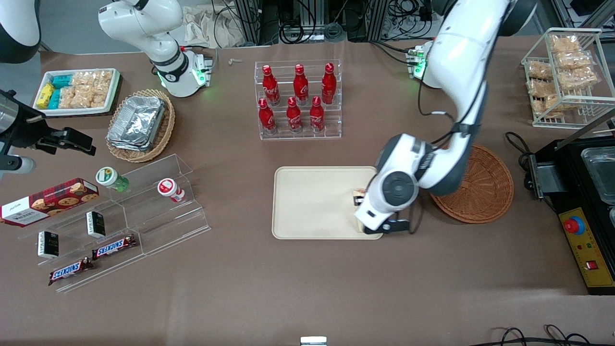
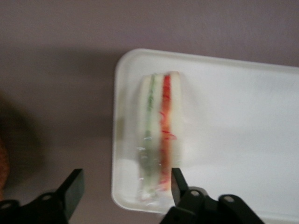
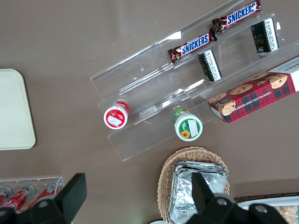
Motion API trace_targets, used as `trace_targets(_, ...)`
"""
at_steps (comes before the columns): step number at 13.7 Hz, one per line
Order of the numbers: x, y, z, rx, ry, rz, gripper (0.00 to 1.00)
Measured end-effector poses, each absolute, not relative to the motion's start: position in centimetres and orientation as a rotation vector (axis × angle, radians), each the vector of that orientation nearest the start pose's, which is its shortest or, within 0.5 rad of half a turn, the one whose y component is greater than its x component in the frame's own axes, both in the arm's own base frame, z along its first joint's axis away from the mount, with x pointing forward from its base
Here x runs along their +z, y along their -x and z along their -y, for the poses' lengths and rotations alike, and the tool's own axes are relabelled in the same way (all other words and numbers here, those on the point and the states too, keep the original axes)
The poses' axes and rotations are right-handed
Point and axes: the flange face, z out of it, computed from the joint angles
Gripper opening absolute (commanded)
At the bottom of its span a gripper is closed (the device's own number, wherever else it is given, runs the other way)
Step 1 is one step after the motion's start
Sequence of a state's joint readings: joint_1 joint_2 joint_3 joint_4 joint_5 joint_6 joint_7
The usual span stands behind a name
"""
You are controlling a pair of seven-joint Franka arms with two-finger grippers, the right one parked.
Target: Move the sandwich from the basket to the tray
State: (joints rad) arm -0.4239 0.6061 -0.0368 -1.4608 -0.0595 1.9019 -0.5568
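Brown tabletop holds the tray (image 2: 233,121); sandwich (image 2: 159,135) lies on it, gripper (image 2: 126,186) wide open above, holding nothing.

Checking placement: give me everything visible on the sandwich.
The sandwich is a wedge of pale cream bread with a green and a red filling stripe along its edge, under glossy clear wrap. It lies on the tray, close to the corner nearest the basket. The open gripper hovers over it, fingers apart; whether one finger touches it is unclear.
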Motion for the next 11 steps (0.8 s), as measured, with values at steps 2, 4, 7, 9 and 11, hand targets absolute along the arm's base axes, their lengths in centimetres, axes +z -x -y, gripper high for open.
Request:
trace_targets(2,36.7,-62.9,27.8,0.247,3.127,0.212,1.00)
trace_targets(4,40.8,-63.1,24.3,0.246,3.138,0.152,1.00)
trace_targets(7,45.4,-63.3,18.3,0.241,3.156,0.028,1.00)
trace_targets(9,48.1,-63.4,14.3,0.221,3.168,-0.021,1.00)
trace_targets(11,51.3,-63.0,10.0,0.194,3.179,-0.030,1.00)
